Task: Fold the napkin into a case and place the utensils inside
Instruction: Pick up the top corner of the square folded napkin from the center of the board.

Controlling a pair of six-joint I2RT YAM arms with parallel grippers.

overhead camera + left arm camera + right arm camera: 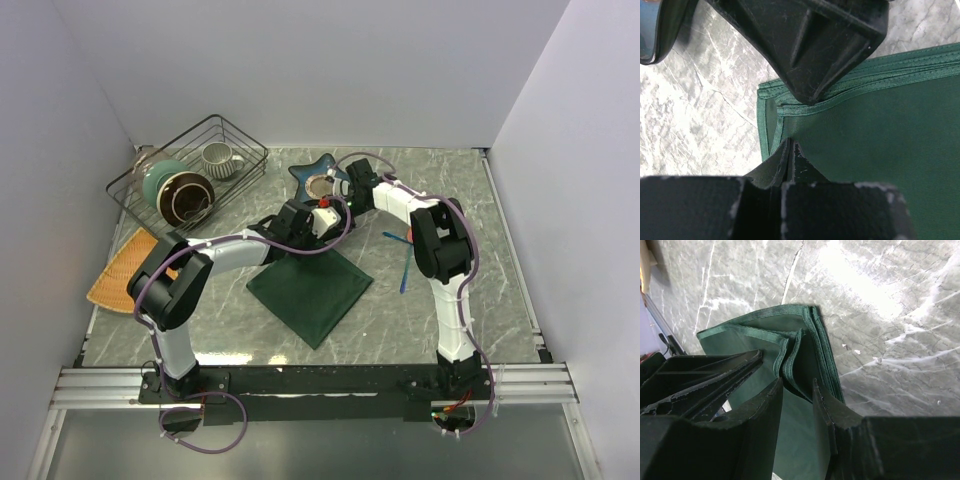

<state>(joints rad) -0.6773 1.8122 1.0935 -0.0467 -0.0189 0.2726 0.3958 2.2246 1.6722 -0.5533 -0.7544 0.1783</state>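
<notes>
The table (500, 260) is a grey-green marbled slab with pale veins, boxed in by plain white walls (300, 60) at the far side and on both flanks. A metal rail (100, 385) runs along the near edge where the arm bases are bolted. The napkin (312, 290) lies near the middle of the slab, folded into a layered square set corner-on. Its far corner is lifted where the two arms meet. The left gripper (790, 150) has its jaws closed tight on a pinch of the upper cloth layer. The right gripper (797, 390) stands with its jaws a narrow way apart astride a raised fold of the hemmed edges. A blue utensil (404, 272) lies on bare marble just right of the napkin, with a small pink-red piece (411, 237) near its far end, too small to make out. A wire basket (215, 118) of crockery stands in the far left corner, an orange-tan mat (115, 275) lies near the left wall, and a star-shaped blue dish (305, 172) sits beyond the grippers.
</notes>
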